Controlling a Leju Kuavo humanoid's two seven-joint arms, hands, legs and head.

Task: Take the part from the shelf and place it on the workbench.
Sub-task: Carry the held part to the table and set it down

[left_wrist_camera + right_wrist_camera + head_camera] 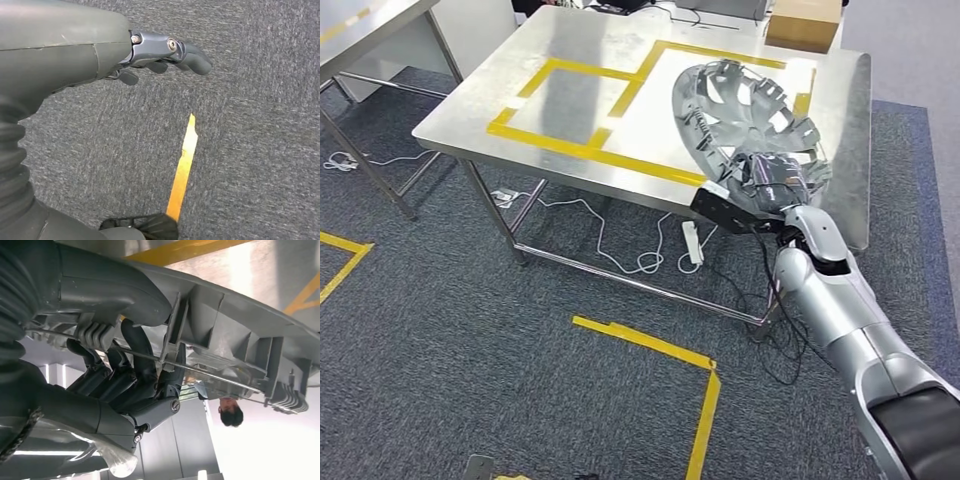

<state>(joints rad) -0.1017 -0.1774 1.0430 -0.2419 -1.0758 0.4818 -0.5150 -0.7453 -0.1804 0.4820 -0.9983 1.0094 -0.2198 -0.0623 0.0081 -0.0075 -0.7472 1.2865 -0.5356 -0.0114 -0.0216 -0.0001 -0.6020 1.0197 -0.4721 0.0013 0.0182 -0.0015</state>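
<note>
The left hand [166,52] hung over grey carpet beside a strip of yellow floor tape [183,167], its fingers [194,57] loosely extended and holding nothing. Farther out, the right hand [765,185] gripped the silver-grey plastic wheel cover with spoked cut-outs [743,105] by its near rim; the part stood tilted beyond the fingers, over the steel surface [569,120] marked with yellow tape rectangles [569,110]. The carrying step seemed nearly done; next the cover likely needed lowering flat onto the surface, then releasing. The right wrist view added what the head view hid: dark fingers [139,355] clamped around the cover's ribbed underside and wire ring [211,372].
</note>
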